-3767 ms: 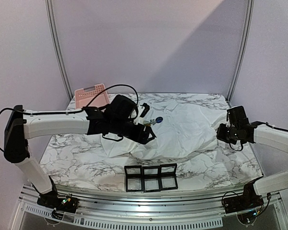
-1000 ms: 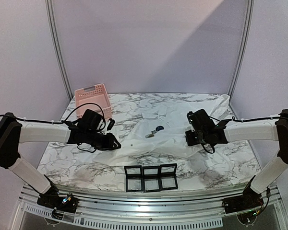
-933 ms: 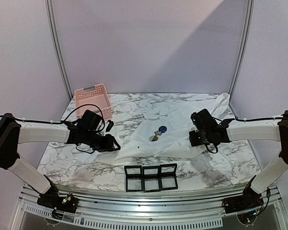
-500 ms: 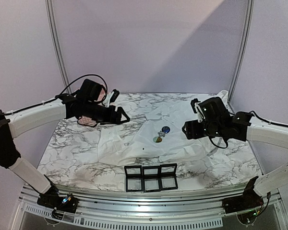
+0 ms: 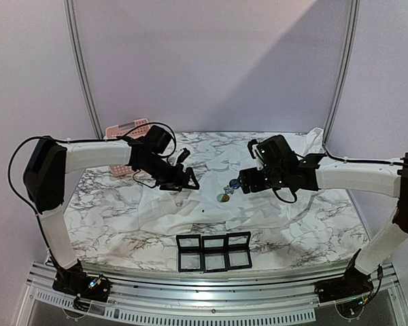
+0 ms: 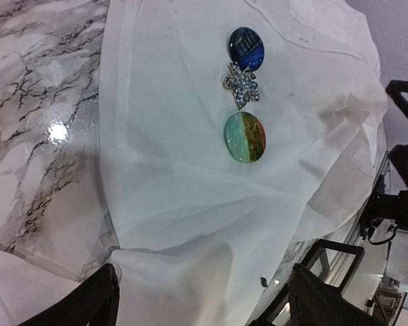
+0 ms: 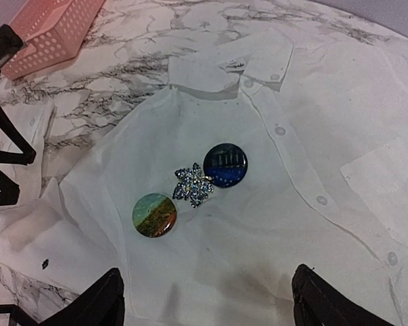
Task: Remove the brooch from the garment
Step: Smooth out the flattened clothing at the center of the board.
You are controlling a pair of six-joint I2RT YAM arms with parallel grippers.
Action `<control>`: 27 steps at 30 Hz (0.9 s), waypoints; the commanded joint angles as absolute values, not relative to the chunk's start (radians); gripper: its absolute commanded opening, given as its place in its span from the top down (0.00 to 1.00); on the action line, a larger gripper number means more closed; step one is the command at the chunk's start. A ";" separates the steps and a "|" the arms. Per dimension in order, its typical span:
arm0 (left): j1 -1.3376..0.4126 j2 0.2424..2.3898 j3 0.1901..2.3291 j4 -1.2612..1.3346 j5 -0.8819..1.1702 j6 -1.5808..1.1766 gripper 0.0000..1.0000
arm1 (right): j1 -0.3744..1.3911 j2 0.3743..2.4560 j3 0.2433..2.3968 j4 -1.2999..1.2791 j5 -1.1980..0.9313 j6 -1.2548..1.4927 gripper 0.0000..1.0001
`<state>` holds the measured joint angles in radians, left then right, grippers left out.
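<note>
The garment (image 5: 272, 180), a white wrinkled shirt, lies spread on the marble table (image 5: 102, 217). A sparkly blue flower-shaped brooch (image 7: 193, 185) (image 6: 242, 86) (image 5: 229, 190) is pinned on its chest between a dark blue round badge (image 7: 226, 165) and a green-and-orange round badge (image 7: 154, 214). My left gripper (image 5: 185, 178) (image 6: 204, 302) hovers open over the cloth to the left of the brooch. On the brooch's right, my right gripper (image 5: 247, 186) (image 7: 207, 302) hangs open well above the shirt. Neither holds anything.
A pink basket (image 7: 44, 30) (image 5: 126, 129) stands at the back left, partly behind the left arm. A black three-compartment tray (image 5: 214, 251) sits at the table's front edge, just below the shirt's hem.
Both grippers were shut on the shirt's sides; they have let go and opened. Both arms have risen and swung inward over the brooch. The shirt now lies flatter.
</note>
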<state>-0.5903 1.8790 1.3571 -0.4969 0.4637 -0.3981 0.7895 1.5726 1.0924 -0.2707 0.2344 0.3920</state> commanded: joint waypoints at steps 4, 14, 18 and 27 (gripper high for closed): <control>-0.591 1.951 1.389 -0.486 0.519 -0.444 0.14 | 0.765 1.693 1.103 -0.238 0.155 0.416 0.21; -0.615 2.032 1.342 -0.414 0.594 -0.479 0.20 | 0.802 1.710 1.003 -0.269 0.081 0.476 0.48; -0.617 2.036 1.333 -0.396 0.619 -0.488 0.35 | 0.802 1.677 0.940 -0.256 0.044 0.521 0.49; -0.617 2.004 1.304 -0.302 0.726 -0.538 0.73 | 0.803 1.583 0.981 -0.302 0.062 0.488 0.45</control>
<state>-0.6075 2.0220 1.3319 -0.3779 0.6529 -0.5079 0.7986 1.6459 0.9356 -0.2790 0.0513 0.5083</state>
